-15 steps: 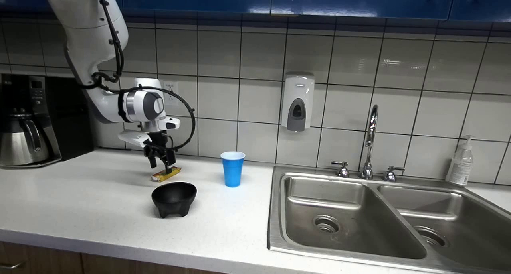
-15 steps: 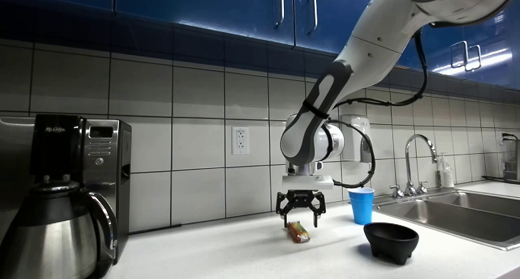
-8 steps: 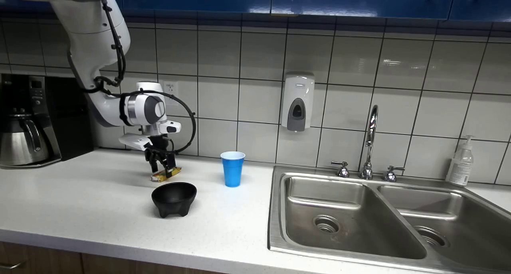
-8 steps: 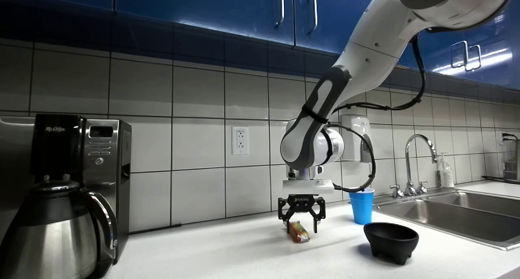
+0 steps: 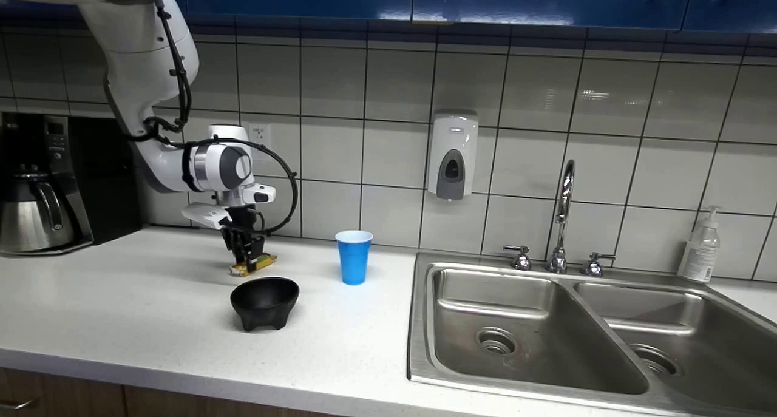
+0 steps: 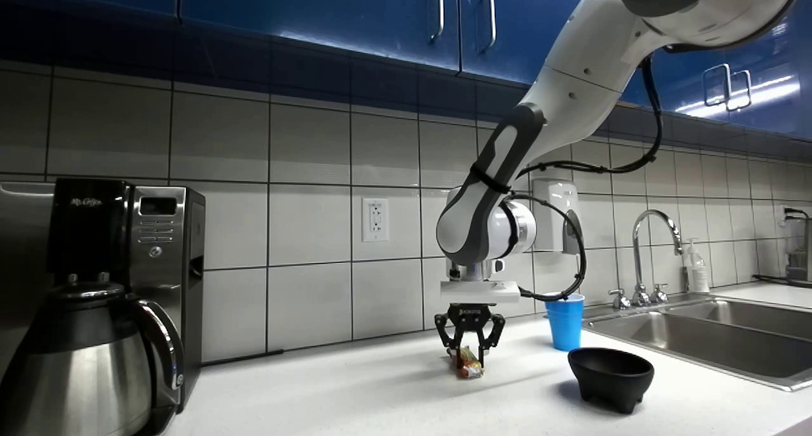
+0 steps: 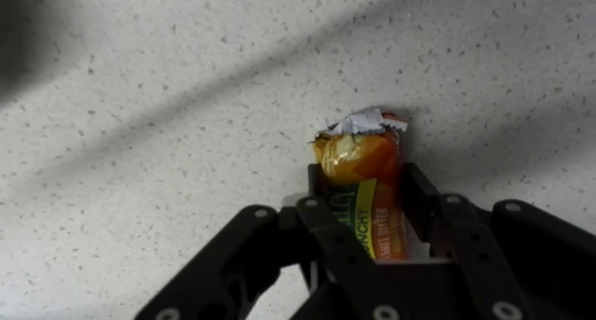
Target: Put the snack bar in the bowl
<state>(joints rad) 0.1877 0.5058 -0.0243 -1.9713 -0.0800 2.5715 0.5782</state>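
The snack bar (image 7: 356, 159), in a shiny orange, yellow and green wrapper, lies on the white counter. My gripper (image 7: 362, 174) points down over it, shut on its two long sides, with a finger pressed along each. Part of the wrapper is hidden behind the gripper body. In an exterior view the bar's yellow end (image 5: 266, 261) sticks out past the fingers. The black bowl (image 5: 264, 301) stands upright on short feet, nearer the counter's front edge than the bar. In another exterior view the bowl (image 6: 611, 377) sits to the right of my gripper (image 6: 470, 364).
A blue cup (image 5: 354, 259) stands near the tiled back wall, to the right of the bar. Further right is the steel double sink (image 5: 419, 344) with its faucet (image 5: 564, 216). A coffee maker (image 6: 166, 252) occupies the left end of the counter.
My gripper has come down a little around the snack bar, and its fingers have closed from wide apart onto the bar's sides. The bowl and cup have stayed put.
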